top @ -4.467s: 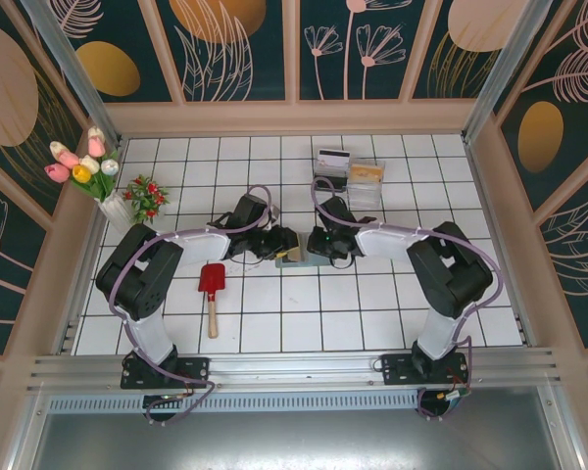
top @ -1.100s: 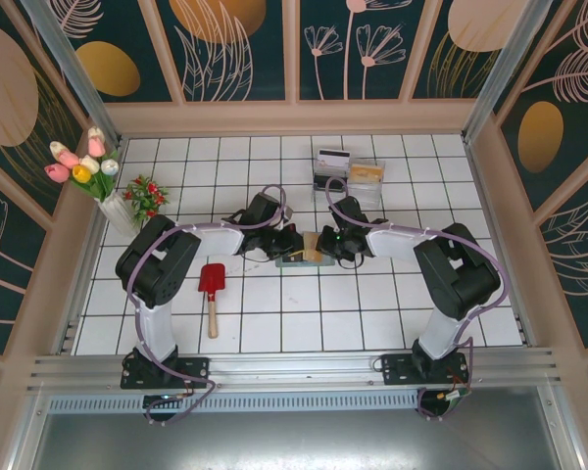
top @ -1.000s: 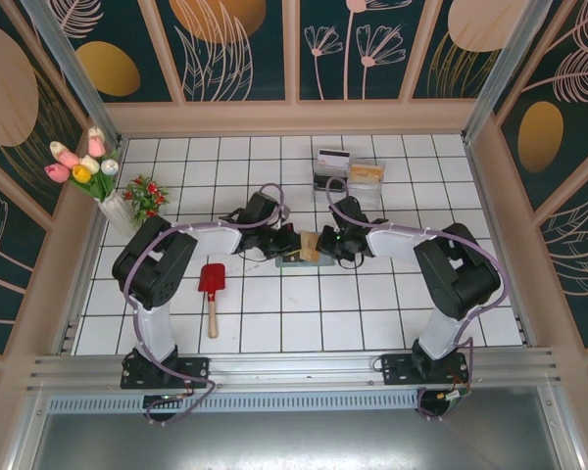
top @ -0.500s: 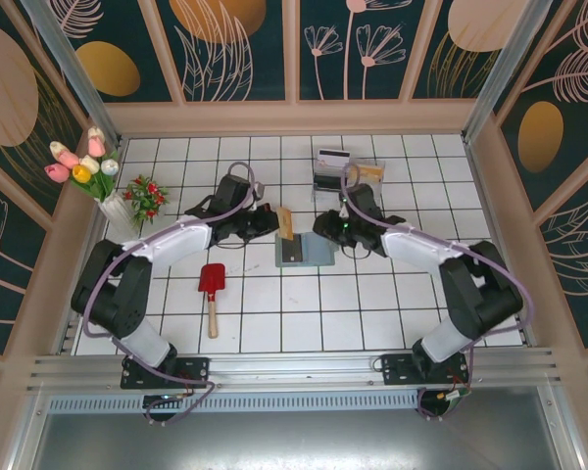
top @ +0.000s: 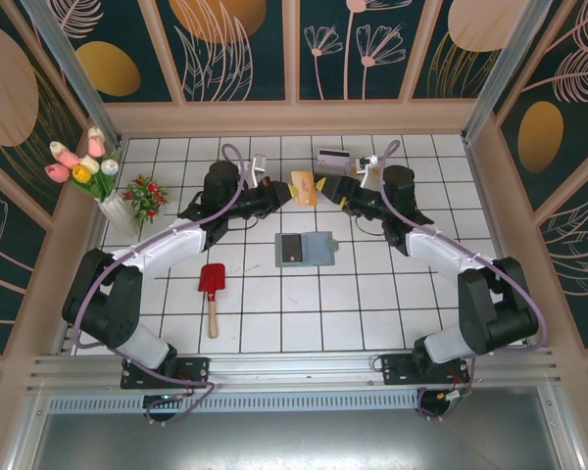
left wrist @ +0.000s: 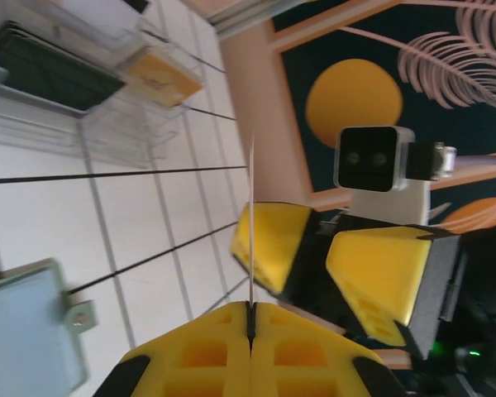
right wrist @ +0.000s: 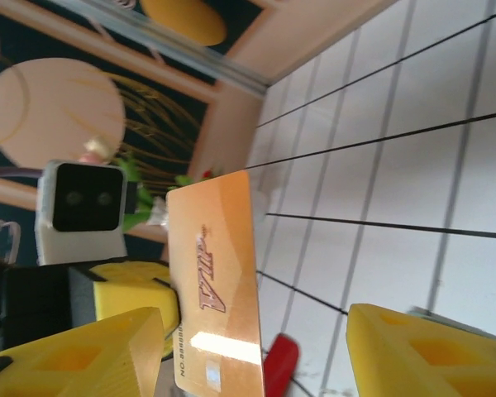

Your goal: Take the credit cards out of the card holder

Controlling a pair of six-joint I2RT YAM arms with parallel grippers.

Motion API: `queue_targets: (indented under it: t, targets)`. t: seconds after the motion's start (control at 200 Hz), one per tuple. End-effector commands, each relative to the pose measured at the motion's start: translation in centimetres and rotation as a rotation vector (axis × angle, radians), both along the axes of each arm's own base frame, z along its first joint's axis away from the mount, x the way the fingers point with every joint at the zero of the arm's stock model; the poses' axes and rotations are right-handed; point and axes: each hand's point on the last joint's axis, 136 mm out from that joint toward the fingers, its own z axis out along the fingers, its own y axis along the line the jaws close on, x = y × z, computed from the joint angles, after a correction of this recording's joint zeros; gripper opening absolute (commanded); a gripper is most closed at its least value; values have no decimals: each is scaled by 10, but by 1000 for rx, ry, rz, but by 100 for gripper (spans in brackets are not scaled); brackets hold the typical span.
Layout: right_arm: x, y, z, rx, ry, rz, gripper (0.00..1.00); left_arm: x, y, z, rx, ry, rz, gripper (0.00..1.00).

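Observation:
The card holder (top: 318, 249) lies open and flat on the white tiles, with a dark credit card (top: 291, 247) on its left half. My left gripper (top: 290, 192) is raised behind it, shut on a tan-gold credit card (top: 304, 186). In the left wrist view that card (left wrist: 251, 223) stands edge-on, pinched between the yellow pads (left wrist: 250, 310). My right gripper (top: 326, 186) faces it from the right, open. In the right wrist view the gold card (right wrist: 215, 281) stands between the spread right fingers (right wrist: 74, 356), touching neither.
Clear plastic boxes (top: 351, 178) holding cards stand just behind the right gripper, with a striped card (top: 333, 157) at the back. A red toy shovel (top: 212, 286) lies front left. A tulip vase (top: 98, 181) and a small plant (top: 147, 196) stand at the far left.
Both grippers have risen and moved back from the card holder toward the far side. The left one carried the tan-gold card along. The right jaws have opened.

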Motion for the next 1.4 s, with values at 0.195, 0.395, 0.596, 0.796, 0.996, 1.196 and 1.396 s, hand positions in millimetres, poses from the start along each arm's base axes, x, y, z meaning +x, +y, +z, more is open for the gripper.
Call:
queue_targets:
  t: [0.195, 0.395, 0.596, 0.796, 0.996, 1.196, 1.396]
  targets:
    - [-5, 18, 45, 147, -92, 150, 51, -15, -8, 28, -157, -12, -83, 0]
    - [-4, 19, 51, 182, -83, 161, 32, -17, -8, 32, -179, -7, -91, 0]
    - [-3, 18, 55, 195, -90, 166, 13, -17, -7, 28, -168, 7, -79, 0]
    - [7, 13, 48, 86, -112, 135, 0, -3, 14, 3, -35, 50, 33, 33]
    - [35, -12, 44, -194, -252, 27, 0, 12, 62, -48, 250, 90, 200, 64]
    - [57, -42, 37, -530, -525, -42, 0, 17, 102, -74, 396, 100, 292, 92]
    - [80, -73, 17, -875, -705, -7, 0, 14, 115, -81, 458, 71, 306, 99]
